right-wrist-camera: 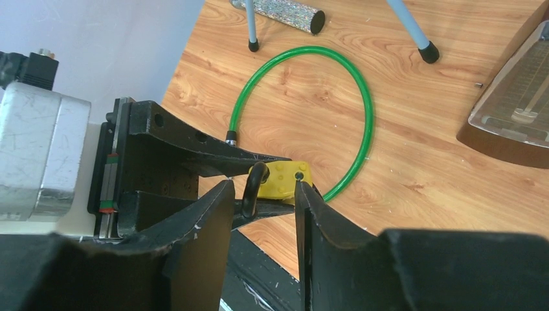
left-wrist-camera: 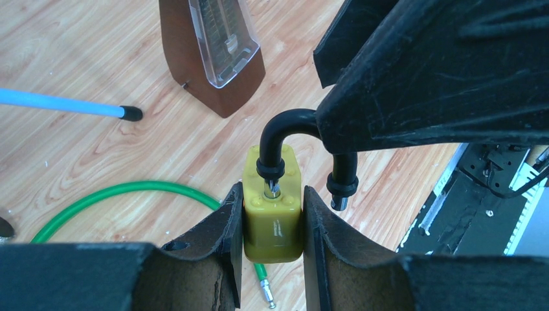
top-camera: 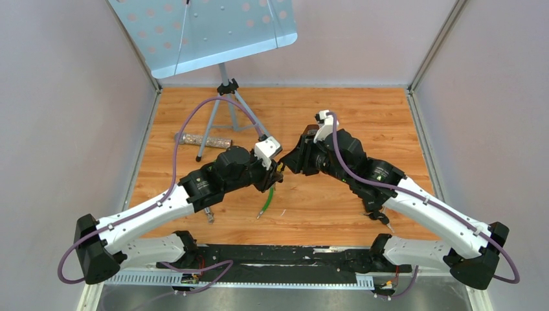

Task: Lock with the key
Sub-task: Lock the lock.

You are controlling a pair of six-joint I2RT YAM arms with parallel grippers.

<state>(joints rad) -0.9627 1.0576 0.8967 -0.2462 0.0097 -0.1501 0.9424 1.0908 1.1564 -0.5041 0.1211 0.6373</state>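
Grippers, top view: left gripper (top-camera: 277,172) and right gripper (top-camera: 289,162) meet tip to tip above the table (top-camera: 388,129). Left wrist view: we log the yellow padlock (left-wrist-camera: 273,223) pinched between left fingers (left-wrist-camera: 223,220), shackle (left-wrist-camera: 285,126) raised toward the right gripper, its free leg clear of the body. Right wrist view: right fingers (right-wrist-camera: 207,220) straddle the shackle; we cannot tell whether they pinch it.
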